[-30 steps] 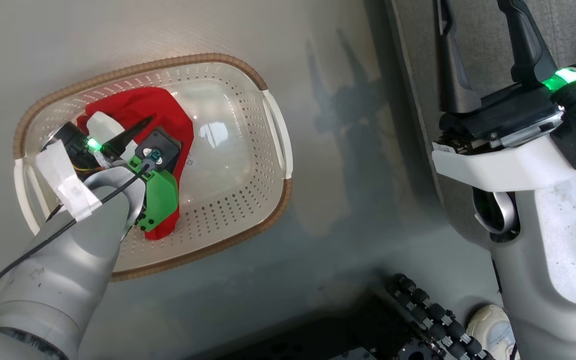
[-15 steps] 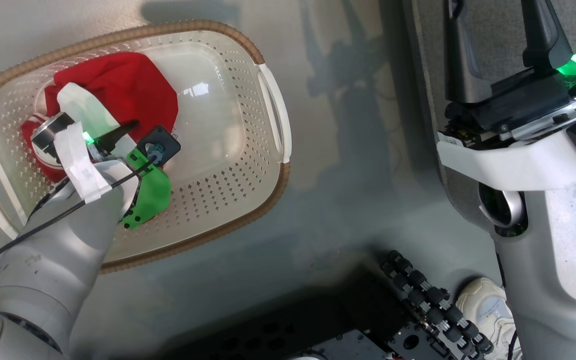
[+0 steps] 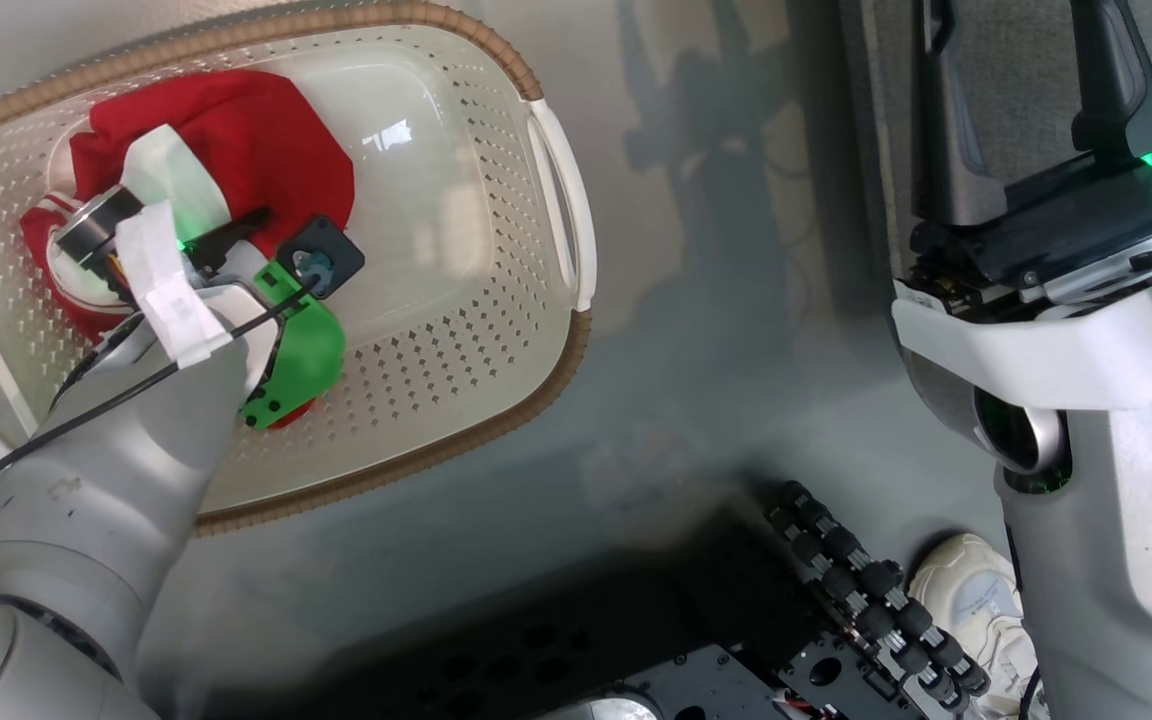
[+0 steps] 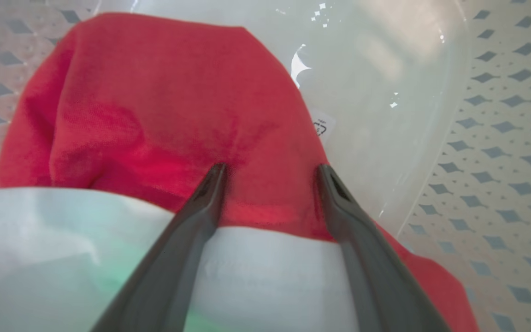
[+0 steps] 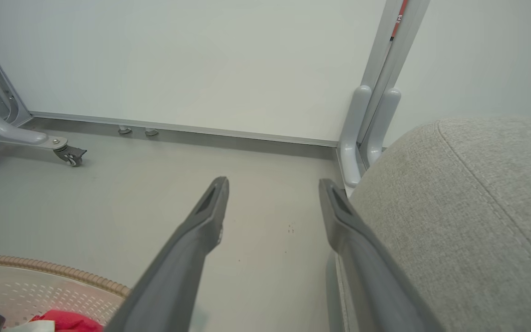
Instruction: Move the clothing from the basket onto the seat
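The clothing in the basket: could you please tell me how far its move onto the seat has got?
Done: one red piece of clothing seen on the seat. In hand: the open left gripper straddles the red garment in the basket, not yet gripping. Left: grasp, lift, carry over. The right gripper hangs open, empty.

From the head we look steeply down at the floor (image 3: 716, 400), with the basket (image 3: 476, 400) at upper left and an edge of the seat (image 3: 1026, 80) at upper right. Our left wrist camera sits very close inside that basket, facing along the left gripper (image 4: 271, 168) onto the red clothing (image 4: 155, 106). Our right wrist camera is low, facing along the right gripper (image 5: 273, 183) across the floor to a wall (image 5: 201, 60); it shares the seat and a corner of the basket rim with the head view.
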Robot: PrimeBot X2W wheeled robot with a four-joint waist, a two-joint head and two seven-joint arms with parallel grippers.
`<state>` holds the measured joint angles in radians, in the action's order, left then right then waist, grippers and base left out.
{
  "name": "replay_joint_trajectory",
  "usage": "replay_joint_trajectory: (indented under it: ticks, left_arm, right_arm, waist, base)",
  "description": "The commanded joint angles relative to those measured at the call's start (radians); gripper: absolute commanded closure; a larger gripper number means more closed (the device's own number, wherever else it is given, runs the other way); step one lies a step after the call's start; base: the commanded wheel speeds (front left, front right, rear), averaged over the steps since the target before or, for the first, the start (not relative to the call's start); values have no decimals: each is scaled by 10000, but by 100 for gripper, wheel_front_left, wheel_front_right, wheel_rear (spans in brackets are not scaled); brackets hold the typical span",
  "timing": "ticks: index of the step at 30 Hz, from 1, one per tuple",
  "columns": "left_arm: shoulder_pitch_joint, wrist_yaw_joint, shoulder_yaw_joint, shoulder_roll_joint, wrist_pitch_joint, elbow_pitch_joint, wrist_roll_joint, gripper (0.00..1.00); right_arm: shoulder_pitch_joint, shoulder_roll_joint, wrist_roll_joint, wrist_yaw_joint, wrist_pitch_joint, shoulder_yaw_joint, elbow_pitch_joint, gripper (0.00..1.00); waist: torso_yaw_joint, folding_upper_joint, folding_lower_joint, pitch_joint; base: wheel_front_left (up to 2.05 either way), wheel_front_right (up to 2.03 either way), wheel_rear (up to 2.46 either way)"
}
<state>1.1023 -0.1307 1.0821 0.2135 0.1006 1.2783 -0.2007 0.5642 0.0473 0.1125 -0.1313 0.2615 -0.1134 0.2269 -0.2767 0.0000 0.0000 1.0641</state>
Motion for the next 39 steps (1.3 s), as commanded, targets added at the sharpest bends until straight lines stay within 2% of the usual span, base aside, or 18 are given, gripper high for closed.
replay_joint_trajectory:
  ticks: [1,3,4,5,18,31,39]
  left_arm:
    - [184,-3,78,-32,-50,44,-135,0]
    - [210,-3,188,-54,-63,58,-149,4]
    - [210,-3,242,-66,-131,68,-160,63]
    - [233,-3,305,-76,-136,71,-158,100]
    - [399,-3,625,-370,579,75,-475,100]
    - [-171,-3,692,-1118,1568,-408,-1268,100]
    - [-661,86,301,-1321,1657,-1687,-1621,100]
  right_arm:
    - [-108,17,-126,10,9,55,80,0]
    - [-154,15,-216,10,9,41,126,0]
    - [-162,17,-269,10,9,30,156,0]
    - [-154,17,-326,10,9,24,187,0]
    - [127,17,-313,10,9,35,100,0]
    - [-249,20,-462,10,9,157,-601,0]
    - [-646,21,-669,9,9,357,-1149,0]
  waist:
    - [70,0,0,22]
    - [150,0,0,37]
    - [187,0,0,44]
    - [232,0,0,54]
    - [424,0,0,-193]
    - [1086,0,0,-1864]
    - [1680,0,0,-3156]
  base:
    - [7,7,7]
    - [9,9,9]
    - [8,8,8]
    - [5,5,5]
    - [0,0,0]
    - [0,0,0]
    - [0,0,0]
